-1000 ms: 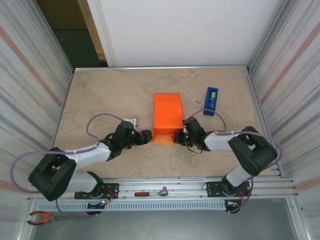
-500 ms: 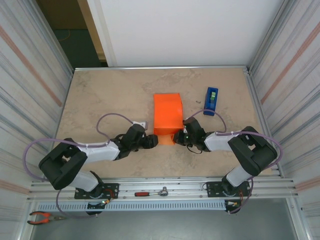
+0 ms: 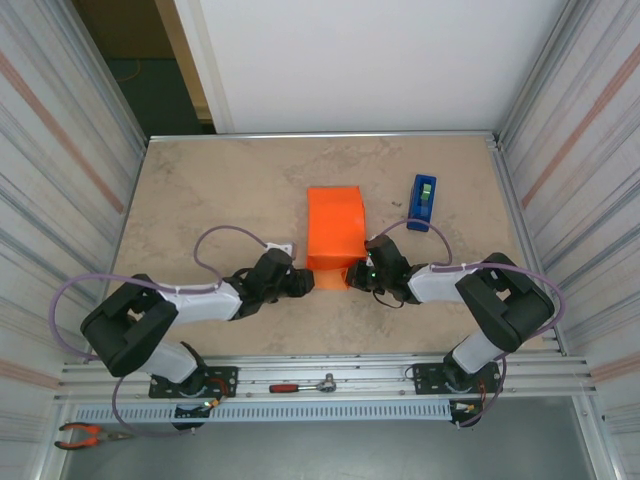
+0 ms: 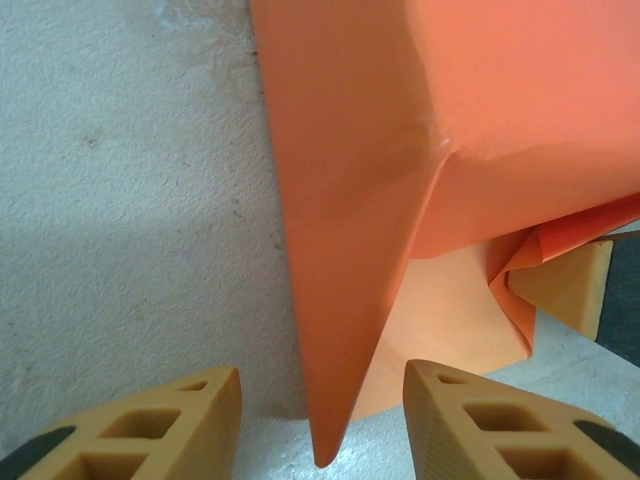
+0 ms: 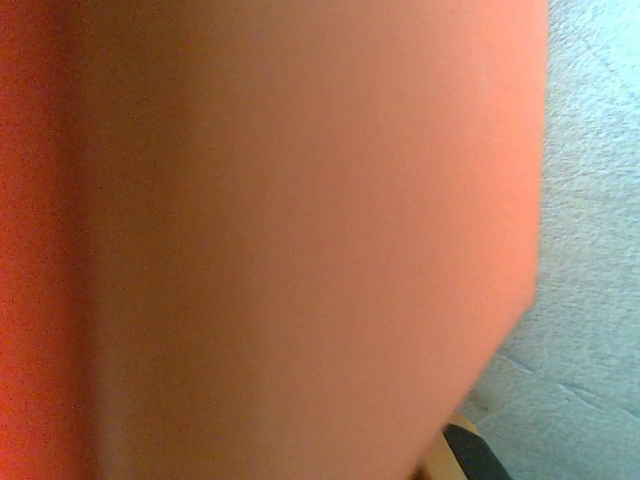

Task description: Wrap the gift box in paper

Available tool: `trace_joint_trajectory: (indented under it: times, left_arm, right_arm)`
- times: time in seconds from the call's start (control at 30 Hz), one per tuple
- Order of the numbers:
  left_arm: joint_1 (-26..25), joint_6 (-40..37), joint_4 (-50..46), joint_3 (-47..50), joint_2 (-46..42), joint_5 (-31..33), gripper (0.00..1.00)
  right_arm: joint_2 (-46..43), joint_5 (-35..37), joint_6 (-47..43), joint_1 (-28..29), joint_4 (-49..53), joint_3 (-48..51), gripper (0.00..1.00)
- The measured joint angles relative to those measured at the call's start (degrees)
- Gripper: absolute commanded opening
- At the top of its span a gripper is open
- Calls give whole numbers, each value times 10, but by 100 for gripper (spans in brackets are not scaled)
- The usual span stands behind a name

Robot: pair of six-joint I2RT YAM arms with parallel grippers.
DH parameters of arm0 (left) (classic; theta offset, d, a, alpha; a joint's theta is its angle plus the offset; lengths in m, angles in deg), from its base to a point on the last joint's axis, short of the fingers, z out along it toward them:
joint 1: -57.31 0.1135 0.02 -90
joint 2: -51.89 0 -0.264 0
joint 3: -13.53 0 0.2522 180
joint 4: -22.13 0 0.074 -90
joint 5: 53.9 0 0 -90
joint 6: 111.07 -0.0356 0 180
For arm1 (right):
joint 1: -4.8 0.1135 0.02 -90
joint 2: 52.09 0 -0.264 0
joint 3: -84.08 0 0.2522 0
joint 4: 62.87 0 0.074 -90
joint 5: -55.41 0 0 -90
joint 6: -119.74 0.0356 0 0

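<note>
Paper sits mid-table, already folded over into a box-shaped bundle; the box is presumably inside, fully covered. Step in hand, as I judge it: closing the near open end. Left end effector is at the near-left corner, jaws spread, straddling the pointed side flap without touching it. Right end effector is at the near-right corner, jaws pressed together, tips against the tucked fold; can't tell if paper is pinched between them. Tape dispenser stands just right of the bundle, untouched. Next move likely: left closes on the flap tip and folds it in across the end while right keeps the opposite fold down. It needs a light grip, since thin paper creases or tears easily.
</note>
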Motion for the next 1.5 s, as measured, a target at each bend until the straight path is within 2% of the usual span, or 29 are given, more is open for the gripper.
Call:
trace_joint_trajectory:
  times: [0.33,0.5,0.63,0.7,0.77,0.93,1.03,1.2,1.33,1.5]
  left_arm:
    - [-4,-5,2,-2,8,0,34]
    - [-4,-7,1,-3,12,0,33]
    - [-4,-10,1,-11,16,0,22]
    - [-4,-11,1,-15,17,0,20]
    - [-4,-12,1,-18,17,0,22]
    - [-4,-18,-3,-20,15,1,37]
    - [-4,-24,-14,-20,4,7,42]
    - [-4,-26,-21,-20,-11,15,43]
    - [-4,-26,-25,-19,-9,15,36]
    - [-4,-25,-25,-19,7,15,20]
  right_arm:
    - [9,4,4,6,-18,0,0]
    - [13,4,11,7,-26,0,0]
    - [14,4,14,8,-28,0,0]
    - [14,5,14,9,-28,0,0]
    - [14,5,14,9,-29,0,0]
    - [15,6,14,9,-30,0,0]
    - [15,6,14,9,-30,0,0]
    - [15,7,15,10,-30,0,0]
    - [15,7,15,10,-30,0,0]
    - [15,8,15,11,-30,0,0]
